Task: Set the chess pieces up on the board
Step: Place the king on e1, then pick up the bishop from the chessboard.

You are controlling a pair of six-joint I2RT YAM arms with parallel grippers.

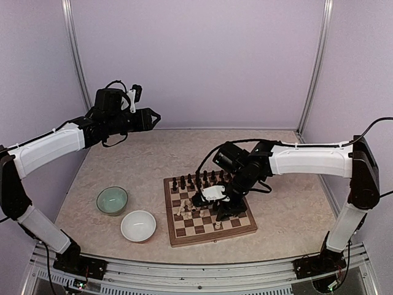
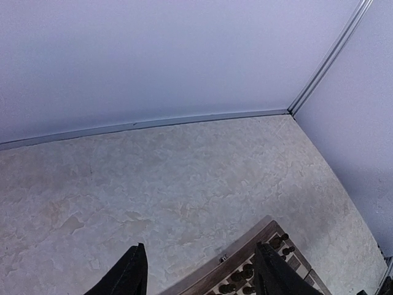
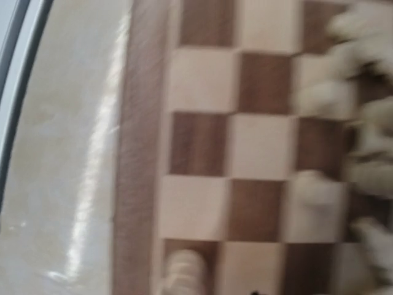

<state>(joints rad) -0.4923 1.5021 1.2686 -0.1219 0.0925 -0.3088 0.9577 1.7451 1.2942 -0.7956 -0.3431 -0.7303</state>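
The board [image 1: 199, 228] lay right of centre on the tabletop [image 1: 123, 163]. Dark chess pieces [image 1: 198, 180] lined its far rows, and cream ones clustered at its left. The right gripper [image 1: 216, 208] hung over it, its opening impossible to tell. A green bowl [image 1: 112, 200] and a white bowl [image 1: 138, 225] sat to the left of the board, insides bare. The left gripper [image 2: 202, 279] hung high, spread, holding nothing.
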